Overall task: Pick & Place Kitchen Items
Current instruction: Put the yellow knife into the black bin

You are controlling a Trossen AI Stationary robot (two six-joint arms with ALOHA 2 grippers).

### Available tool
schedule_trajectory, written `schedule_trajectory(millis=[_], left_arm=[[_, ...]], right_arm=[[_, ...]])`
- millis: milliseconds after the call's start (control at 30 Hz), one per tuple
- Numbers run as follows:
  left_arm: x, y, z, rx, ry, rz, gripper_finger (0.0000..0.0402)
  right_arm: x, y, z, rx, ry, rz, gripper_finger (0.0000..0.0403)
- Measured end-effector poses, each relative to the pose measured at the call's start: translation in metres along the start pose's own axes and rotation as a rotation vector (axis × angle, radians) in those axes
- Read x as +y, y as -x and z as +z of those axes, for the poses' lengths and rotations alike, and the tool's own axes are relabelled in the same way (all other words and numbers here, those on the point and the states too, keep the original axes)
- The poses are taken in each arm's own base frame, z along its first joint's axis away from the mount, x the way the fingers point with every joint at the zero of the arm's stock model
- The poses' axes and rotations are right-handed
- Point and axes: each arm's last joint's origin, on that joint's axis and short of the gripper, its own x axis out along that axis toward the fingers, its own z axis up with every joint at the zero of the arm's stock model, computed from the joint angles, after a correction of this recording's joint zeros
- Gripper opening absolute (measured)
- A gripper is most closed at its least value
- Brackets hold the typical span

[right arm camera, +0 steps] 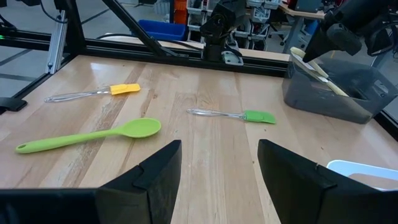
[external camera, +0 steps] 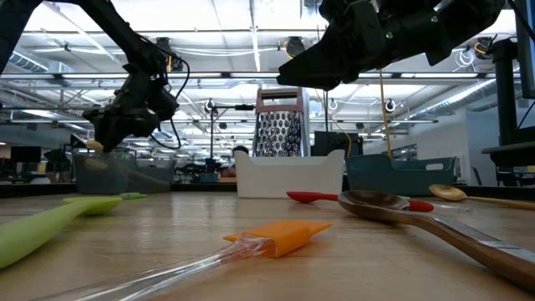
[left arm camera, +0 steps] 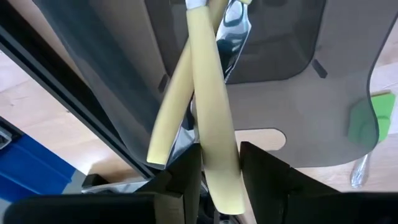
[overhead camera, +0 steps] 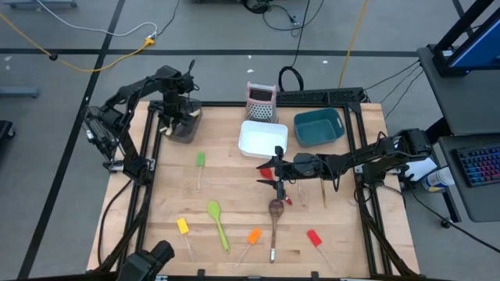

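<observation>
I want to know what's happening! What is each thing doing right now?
left gripper: over dark bin, fingers around cream-handled knife.
right gripper: open, empty.
green spoon: flat on table.
grater: upright.
white bin: looks empty.

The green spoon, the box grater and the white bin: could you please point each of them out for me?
green spoon (overhead camera: 213,209): high view, on its bowl.
box grater (overhead camera: 261,102): high view, on its silver face.
white bin (overhead camera: 244,140): high view, on its left rim.
</observation>
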Motion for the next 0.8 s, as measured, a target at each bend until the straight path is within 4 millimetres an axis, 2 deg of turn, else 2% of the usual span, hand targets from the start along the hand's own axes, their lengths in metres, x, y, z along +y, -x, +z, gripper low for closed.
schedule_trajectory(millis=[800], left_arm=[[-0.0003,0.0002,0.0076,-0.082,-0.003,0.023,0.0115]], right_arm=[[-0.0001,-0.0001,-0.0001,0.000,-0.001,0.000,0.0208]])
